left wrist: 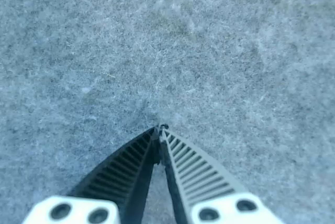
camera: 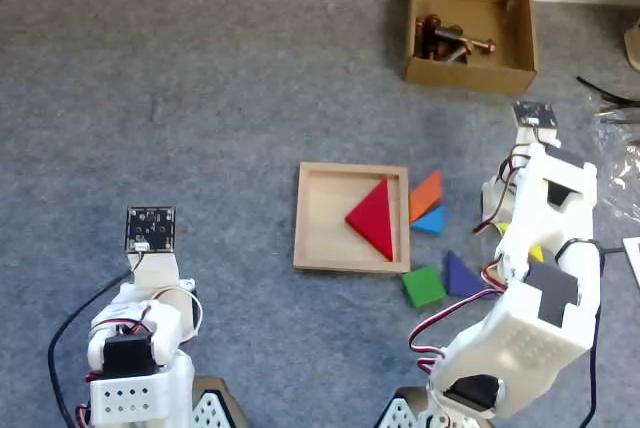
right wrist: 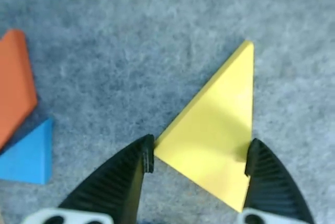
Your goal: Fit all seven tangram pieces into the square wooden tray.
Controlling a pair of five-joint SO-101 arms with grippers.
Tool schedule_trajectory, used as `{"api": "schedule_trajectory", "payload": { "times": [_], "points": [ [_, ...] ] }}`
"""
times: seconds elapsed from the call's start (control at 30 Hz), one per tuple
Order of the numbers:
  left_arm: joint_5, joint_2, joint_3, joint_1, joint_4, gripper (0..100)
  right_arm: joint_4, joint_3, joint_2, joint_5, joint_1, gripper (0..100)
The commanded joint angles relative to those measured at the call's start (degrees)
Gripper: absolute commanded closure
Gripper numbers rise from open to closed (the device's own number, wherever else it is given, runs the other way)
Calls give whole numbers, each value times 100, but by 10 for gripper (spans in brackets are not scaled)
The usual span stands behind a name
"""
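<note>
Your square wooden tray [camera: 325,233] lies mid-surface with the red triangle [camera: 374,218] inside, against its right wall. Just outside that wall sit the orange piece [camera: 426,195] and the blue triangle [camera: 431,220], touching each other. The green square [camera: 423,286] and purple triangle [camera: 461,276] lie side by side near the tray's front right corner. The yellow triangle [right wrist: 214,140] lies flat on the grey surface [camera: 150,98] under your right arm. Your right fingers [right wrist: 123,179] stand wide apart, one on either side of it; you cannot tell whether they touch it. Your left fingers [left wrist: 128,169] are pressed together over the felt, well apart from the tray.
</note>
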Motion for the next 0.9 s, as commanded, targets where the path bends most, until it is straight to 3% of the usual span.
{"api": "schedule_trajectory", "payload": {
  "times": [0.0, 0.2, 0.33, 0.87],
  "points": [
    [9, 40, 119, -48, 44, 995, -119, -224, -22, 167, 66, 763],
    [9, 40, 119, -48, 44, 995, -127, -163, -31, 220, 57, 759],
    [9, 40, 119, -48, 44, 995, -127, -163, -31, 229, 40, 705],
    [9, 40, 119, -48, 44, 995, -532, 101, -31, 527, 22, 704]
  ]
}}
